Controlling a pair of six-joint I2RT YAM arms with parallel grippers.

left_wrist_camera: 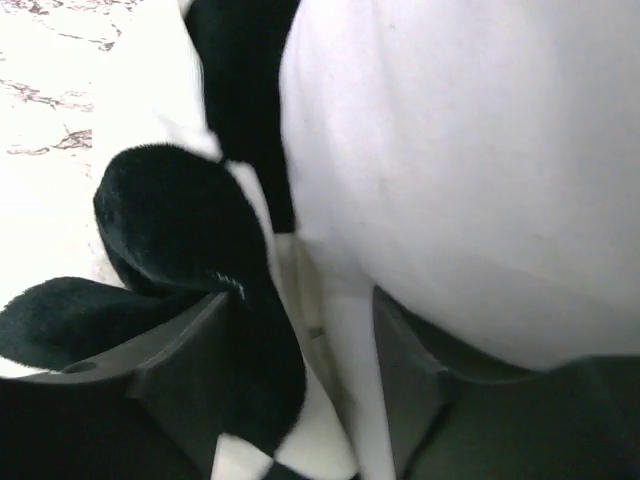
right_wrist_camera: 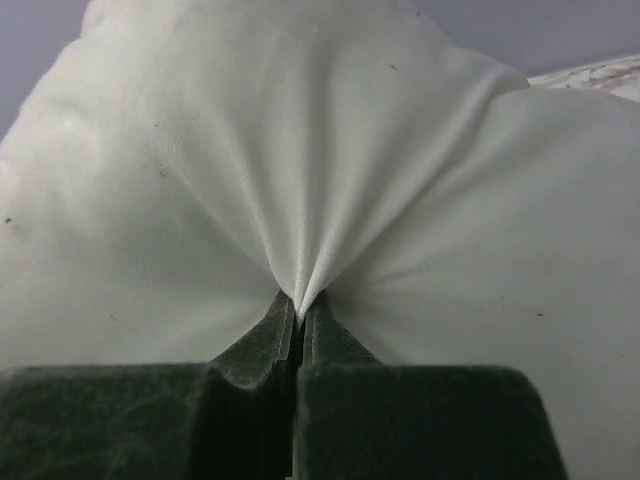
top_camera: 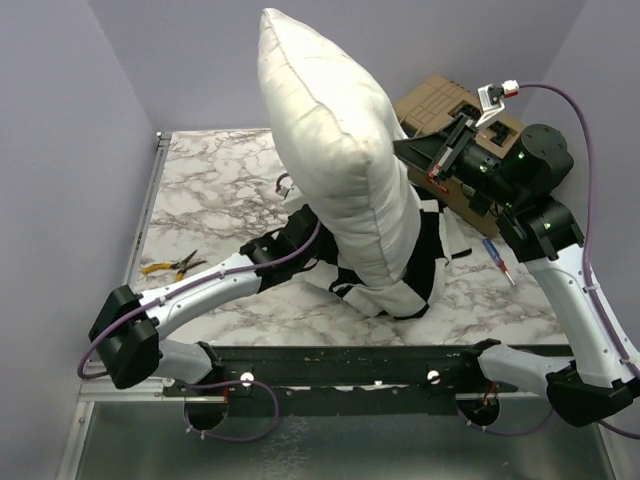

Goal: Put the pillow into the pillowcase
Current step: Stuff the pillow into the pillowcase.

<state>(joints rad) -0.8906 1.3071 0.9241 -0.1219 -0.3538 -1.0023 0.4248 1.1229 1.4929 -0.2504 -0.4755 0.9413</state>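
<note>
Most of pillowcase (top_camera: 430,250) hidden behind pillow (top_camera: 335,170); opening unseen.

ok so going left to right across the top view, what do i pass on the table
yellow-handled pliers → pillow, standing on end → screwdriver. The pillowcase and brown tool case overlap these, so they are left out.

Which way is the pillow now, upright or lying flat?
Upright, leaning a little: the pillow rises on its lower end from the pillowcase.
</note>
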